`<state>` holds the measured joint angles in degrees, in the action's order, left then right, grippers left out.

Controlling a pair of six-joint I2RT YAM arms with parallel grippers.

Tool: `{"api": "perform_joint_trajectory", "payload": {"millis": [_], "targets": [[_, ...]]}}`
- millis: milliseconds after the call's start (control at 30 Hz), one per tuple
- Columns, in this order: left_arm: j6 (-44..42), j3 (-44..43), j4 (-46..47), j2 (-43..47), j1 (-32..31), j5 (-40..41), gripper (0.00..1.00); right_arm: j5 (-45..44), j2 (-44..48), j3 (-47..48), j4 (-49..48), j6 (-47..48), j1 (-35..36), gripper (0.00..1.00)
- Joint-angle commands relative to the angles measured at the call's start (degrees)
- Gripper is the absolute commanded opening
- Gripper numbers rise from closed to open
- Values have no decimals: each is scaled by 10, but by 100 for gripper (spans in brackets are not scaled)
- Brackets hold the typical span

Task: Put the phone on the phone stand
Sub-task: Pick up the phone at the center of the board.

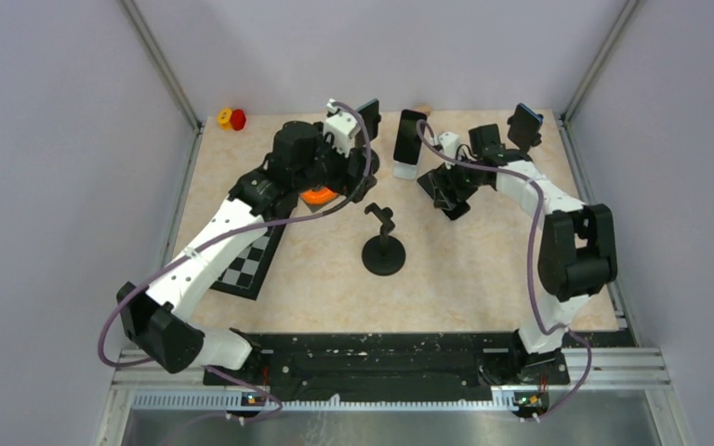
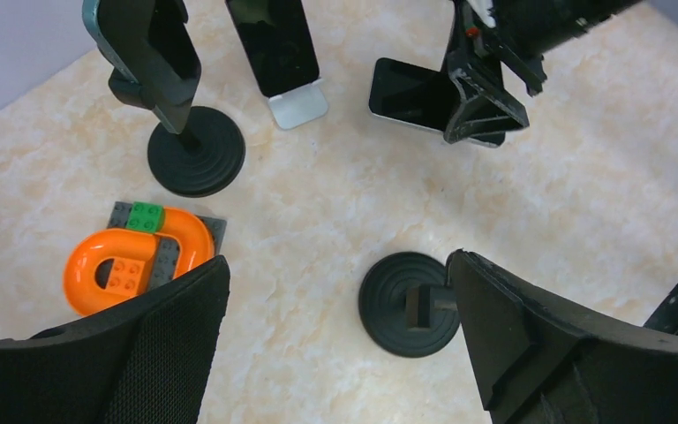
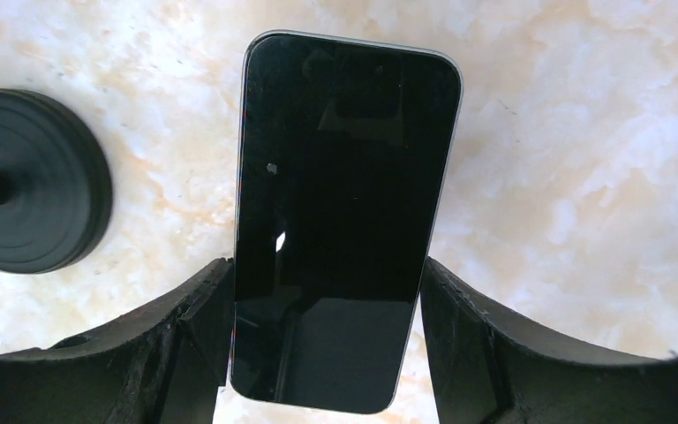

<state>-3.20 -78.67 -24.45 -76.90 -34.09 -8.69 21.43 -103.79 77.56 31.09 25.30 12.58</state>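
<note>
Right gripper [image 3: 327, 296] seems clamped on the glossy, flat-lying phone [image 3: 344, 203]. Left gripper [image 2: 337, 265] gapes above the round black phone stand [image 2: 388, 309], orange bricks [image 2: 128, 269] beside.

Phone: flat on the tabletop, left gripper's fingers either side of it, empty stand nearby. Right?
No: it's the right gripper that straddles the phone, as the right wrist view shows. Flat on the tabletop, empty stand nearby: both correct.

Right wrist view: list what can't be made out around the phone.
- Right wrist: whether the fingers press the phone or only flank it; contact unclear.
- Right wrist: black stand base cut off by left edge.
- Top external: phone hidden beneath right gripper.
</note>
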Motion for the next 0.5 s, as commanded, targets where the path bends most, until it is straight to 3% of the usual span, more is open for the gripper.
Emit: {"api": "perform_joint_trajectory", "payload": {"millis": [0,467], "targets": [[101,-61,38,-48,14,-51,99,27,89,-17,-45,-29,-2,0],[220,-219,36,-228,20,-171,99,121,261,-101,-117,-66,0,0]]}}
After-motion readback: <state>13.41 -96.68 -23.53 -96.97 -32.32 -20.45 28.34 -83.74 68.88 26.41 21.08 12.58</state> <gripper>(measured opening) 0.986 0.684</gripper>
